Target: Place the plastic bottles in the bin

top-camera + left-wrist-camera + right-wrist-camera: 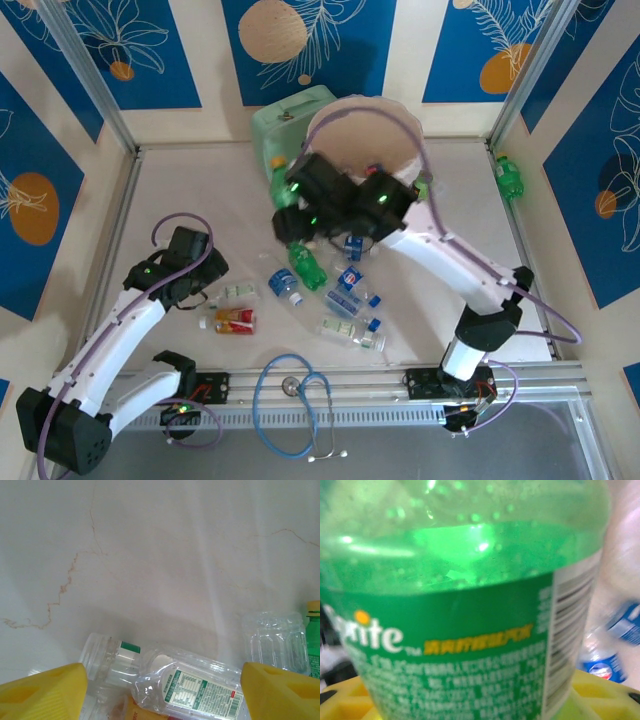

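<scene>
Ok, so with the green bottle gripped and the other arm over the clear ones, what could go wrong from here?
The green bottle looks part full of liquid, so it may slip in the right end effector or clip the rim of the bin on the way over. The left end effector is open above two overlapping clear bottles; closing could catch both or squeeze one out.

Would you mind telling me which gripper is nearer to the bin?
Right. The right gripper, holding a green Sprite bottle, is just in front of the bin; the left gripper is open over clear bottles, well off to the near left.
</scene>
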